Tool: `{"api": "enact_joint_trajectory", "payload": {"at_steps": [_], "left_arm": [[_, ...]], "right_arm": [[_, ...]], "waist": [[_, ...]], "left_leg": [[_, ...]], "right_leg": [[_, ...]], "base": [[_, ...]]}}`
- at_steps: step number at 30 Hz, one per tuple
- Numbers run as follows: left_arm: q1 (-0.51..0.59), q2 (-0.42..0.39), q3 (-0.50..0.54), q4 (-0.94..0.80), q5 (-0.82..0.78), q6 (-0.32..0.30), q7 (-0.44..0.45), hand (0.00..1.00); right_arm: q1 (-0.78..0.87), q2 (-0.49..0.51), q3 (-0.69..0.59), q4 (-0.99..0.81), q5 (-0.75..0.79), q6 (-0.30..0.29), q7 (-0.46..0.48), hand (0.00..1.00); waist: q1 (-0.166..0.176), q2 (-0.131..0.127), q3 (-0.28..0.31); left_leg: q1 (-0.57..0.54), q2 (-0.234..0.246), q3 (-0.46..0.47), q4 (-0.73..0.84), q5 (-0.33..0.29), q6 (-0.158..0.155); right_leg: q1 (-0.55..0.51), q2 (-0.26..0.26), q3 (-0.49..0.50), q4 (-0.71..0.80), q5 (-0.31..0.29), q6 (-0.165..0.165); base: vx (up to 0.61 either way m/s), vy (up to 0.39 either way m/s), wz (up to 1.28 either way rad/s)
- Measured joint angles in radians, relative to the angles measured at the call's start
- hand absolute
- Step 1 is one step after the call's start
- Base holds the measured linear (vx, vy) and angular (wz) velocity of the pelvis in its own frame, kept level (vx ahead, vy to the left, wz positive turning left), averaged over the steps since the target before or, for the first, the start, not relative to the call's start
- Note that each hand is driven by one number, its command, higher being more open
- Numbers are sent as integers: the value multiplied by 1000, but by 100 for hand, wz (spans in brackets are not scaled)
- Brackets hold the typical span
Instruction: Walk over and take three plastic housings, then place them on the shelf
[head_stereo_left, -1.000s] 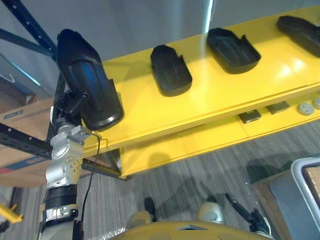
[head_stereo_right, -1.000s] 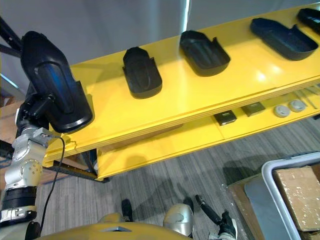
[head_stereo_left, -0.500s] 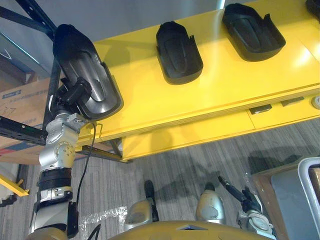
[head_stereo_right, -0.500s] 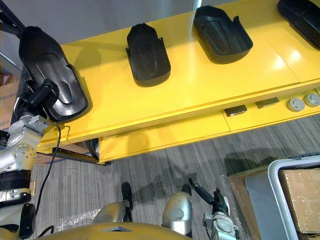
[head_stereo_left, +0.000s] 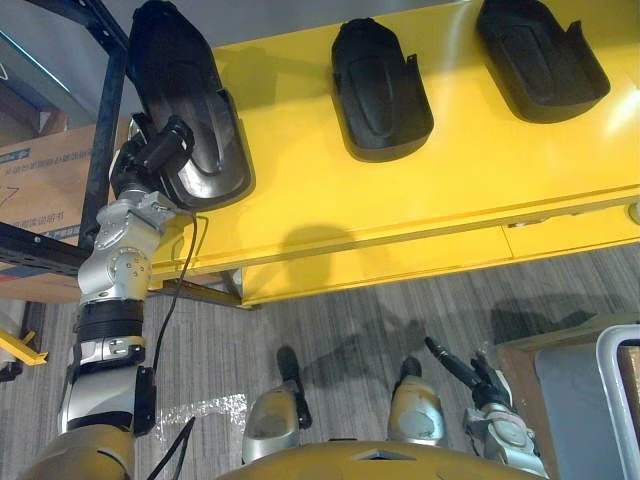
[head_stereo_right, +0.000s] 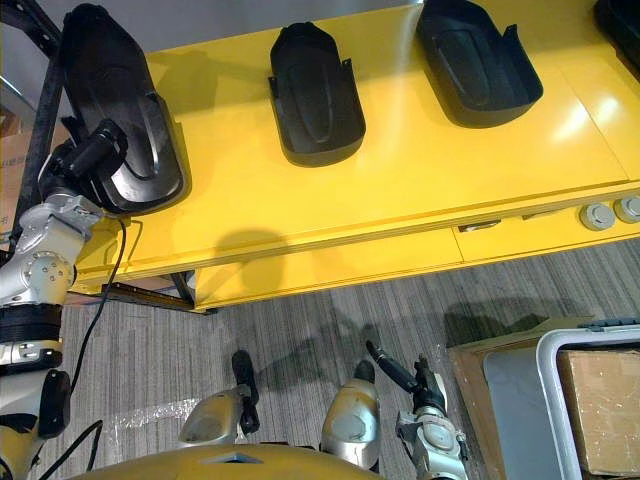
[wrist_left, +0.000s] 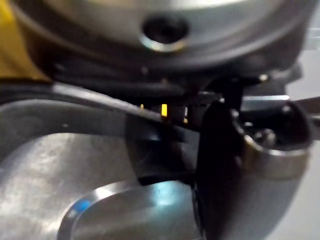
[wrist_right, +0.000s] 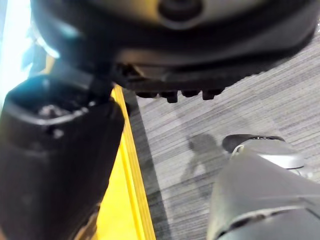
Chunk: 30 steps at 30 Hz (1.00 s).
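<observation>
My left hand (head_stereo_left: 150, 160) is shut on the near rim of a black plastic housing (head_stereo_left: 185, 90), with its thumb (wrist_left: 217, 175) hooked over the edge. The housing (head_stereo_right: 120, 110) lies hollow side up at the left end of the yellow shelf (head_stereo_left: 400, 200); its grey inside (wrist_left: 50, 170) shows from close up. Two more black housings (head_stereo_left: 380, 90) (head_stereo_left: 540, 55) lie hollow side up further right on the shelf. My right hand (head_stereo_left: 470, 375) hangs low over the floor, fingers relaxed and holding nothing.
A dark blue rack upright (head_stereo_left: 100, 190) stands just left of the held housing, with a cardboard box (head_stereo_left: 40, 190) behind it. A lower yellow ledge carries small round parts (head_stereo_right: 598, 215). A grey bin (head_stereo_right: 545, 360) with a wrapped box (head_stereo_right: 600, 400) sits on the floor, lower right.
The camera has moved in over the shelf. My left hand has carried the housing forward, still hollow side up, on the shelf's left end.
</observation>
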Motion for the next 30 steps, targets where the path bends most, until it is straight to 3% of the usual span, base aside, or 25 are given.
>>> {"api": "enact_joint_trajectory", "payload": {"at_steps": [5,6,12,17,23,24,30], "left_arm": [[-32,21,-22,19,38,33,-38,0],[-35,27,-32,21,38,56,-81,0],[-41,27,-68,21,38,68,-101,0],[-85,31,-94,22,36,63,-92,0],[-175,31,-111,38,29,45,-65,0],[-186,31,-112,37,29,45,-60,100],[-216,31,-136,37,25,41,-35,100]], "right_arm": [[4,1,10,0,0,4,0,100],[5,15,9,0,-1,6,-1,100],[4,20,9,0,-1,6,-1,100],[-26,18,8,0,23,5,-4,100],[-82,16,7,-6,41,0,-14,100],[-86,17,8,-6,40,0,-14,100],[-95,17,11,-7,41,-1,-20,100]], "waist": [[-1,-1,0],[-2,-1,0],[0,-2,0],[4,-9,5],[4,-17,57],[4,-19,60],[23,-25,76]], "left_leg": [[2,0,9,13,-1,2],[10,0,13,18,-2,6],[8,2,16,33,-11,4],[-82,27,16,179,-67,7],[-150,54,17,291,-128,17],[-161,55,19,299,-130,20],[-168,70,50,314,-140,25]], "right_leg": [[17,-1,0,-24,14,3],[29,-1,0,-34,16,5],[33,-1,5,-40,19,7],[-18,3,22,-10,18,7],[-59,2,36,27,15,4],[-68,0,37,34,16,5],[-73,-1,46,41,16,5]], "base": [[3,5,-1],[17,24,-6],[2,4,-1],[-31,-4,-4],[-87,9,-4],[-58,9,0],[-18,-4,-1]]}}
